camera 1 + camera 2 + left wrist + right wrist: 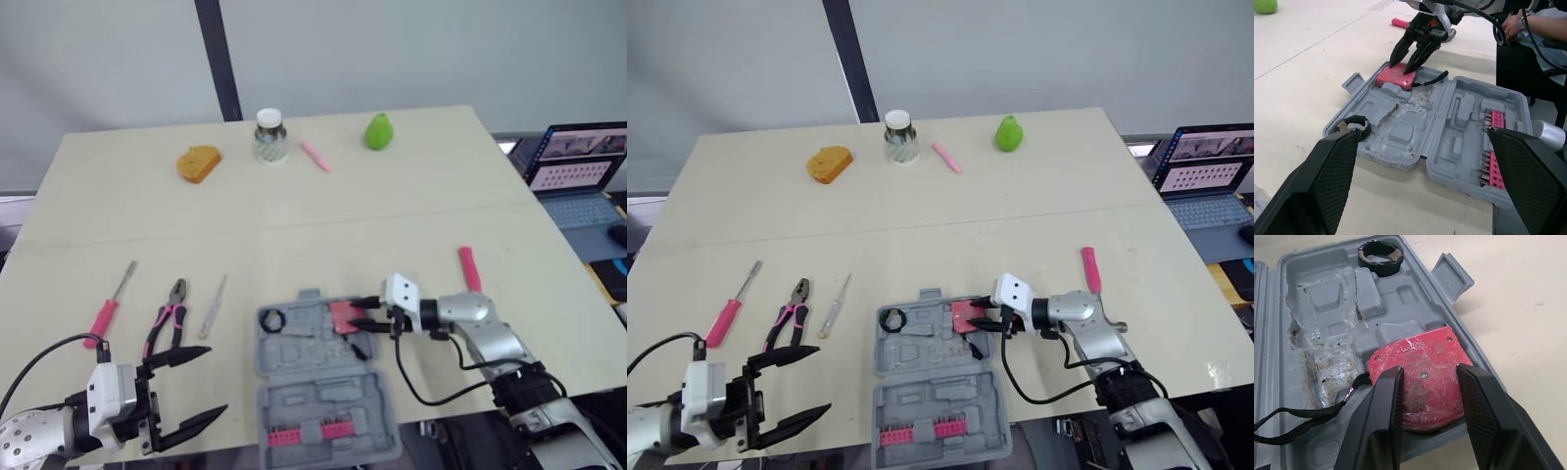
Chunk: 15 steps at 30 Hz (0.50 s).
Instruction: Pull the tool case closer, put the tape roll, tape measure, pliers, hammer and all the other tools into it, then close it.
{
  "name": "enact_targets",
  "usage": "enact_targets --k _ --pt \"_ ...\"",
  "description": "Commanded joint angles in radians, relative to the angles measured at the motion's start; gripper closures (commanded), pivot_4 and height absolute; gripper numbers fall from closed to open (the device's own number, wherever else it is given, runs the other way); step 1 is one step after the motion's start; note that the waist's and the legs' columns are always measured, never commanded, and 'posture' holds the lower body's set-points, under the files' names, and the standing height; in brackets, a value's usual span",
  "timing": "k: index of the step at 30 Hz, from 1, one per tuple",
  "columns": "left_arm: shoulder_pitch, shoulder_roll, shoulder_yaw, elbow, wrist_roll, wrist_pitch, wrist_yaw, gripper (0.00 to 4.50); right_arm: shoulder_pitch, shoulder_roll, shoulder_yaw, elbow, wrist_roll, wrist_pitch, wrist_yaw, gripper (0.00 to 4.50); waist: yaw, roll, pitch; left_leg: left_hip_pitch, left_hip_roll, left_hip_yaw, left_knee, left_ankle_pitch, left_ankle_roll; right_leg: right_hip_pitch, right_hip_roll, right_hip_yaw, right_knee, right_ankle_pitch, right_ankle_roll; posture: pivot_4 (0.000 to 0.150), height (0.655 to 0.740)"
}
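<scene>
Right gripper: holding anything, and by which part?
Apparently nothing: the right gripper stands open over the face of the red square tape measure lying in the grey plastic tool case.

Probably a lab or office: a laptop [578, 162] beside the worktable [411, 211], bare grey walls [392, 49].

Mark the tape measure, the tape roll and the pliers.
tape measure [1422, 377]: right wrist view, middle of its red face.
tape roll [1382, 268]: right wrist view, near wall of the ring.
pliers [170, 313]: left eye view, where its handles meet.
</scene>
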Motion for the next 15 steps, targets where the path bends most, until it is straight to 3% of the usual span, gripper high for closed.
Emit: enact_targets --k 1,15 --pt "0.004 0.003 0.02 -0.011 -0.014 -0.004 -0.006 0.0 0.04 -0.005 0.036 0.063 -0.042 0.03 0.013 2.69 0.0 0.0 0.0 0.0 0.0 0.0 0.0 0.0 0.0 0.0 0.0 0.0 0.0 0.0 0.0 0.15 0.7356" --pt "-0.004 -0.005 0.009 0.0 -0.004 -0.013 -0.013 0.0 0.045 -0.006 0.01 0.038 -0.03 0.027 0.001 2.69 0.001 -0.002 -0.001 0.0 0.0 -0.002 0.0 0.0 0.0 0.001 0.0 0.0 -0.001 0.0 0.0 0.15 0.7356"
